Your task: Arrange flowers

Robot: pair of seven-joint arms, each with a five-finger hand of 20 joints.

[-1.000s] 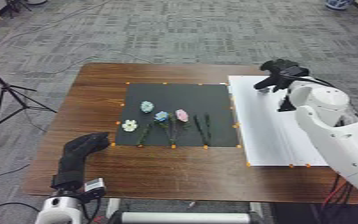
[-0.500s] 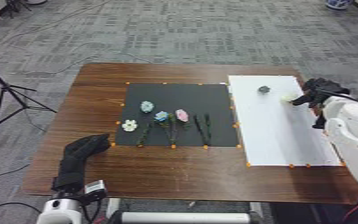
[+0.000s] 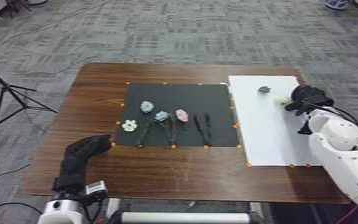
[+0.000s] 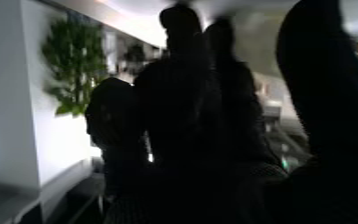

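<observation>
At the near edge, in front of the table, runs a white tube [image 3: 186,218]. The tabletop [image 3: 149,170] is brown wood, w/ visible grain. The L hand [image 3: 88,145] is at the near L corner of the dark mat [image 3: 180,95], its fingers bent and nearly closed, w/ nothing in them.

On the mat, in its near half, lie thin dark-green stems [image 3: 199,129], pointing roughly near-far. At their L is a white flower [image 3: 129,125] w/ a yellowish centre; a bit farther, a blue flower [image 3: 161,116] and, on its R, a pink flower [image 3: 182,115]. Farther again, on the L side, is a blue-green flower [image 3: 147,106]. Small orange markers [image 3: 173,146] stand along the mat edges.

On the R side of the table is a white board [image 3: 269,130]. The R hand [image 3: 309,95] is over its R edge, fingers bent and closing; a pale flower [image 3: 283,100] is just beside them, in the far part of the board. Whether they touch it, I cannot tell. Farther and more L is a small dark-grey object [image 3: 263,89].

Around is grey patterned carpet [image 3: 184,35], w/ a black tripod [image 3: 8,87] at L and a blue-white pot [image 3: 339,4] at far R. The R wrist view also has a green leafy plant [image 4: 73,62] by a pale wall [image 4: 2,100]
</observation>
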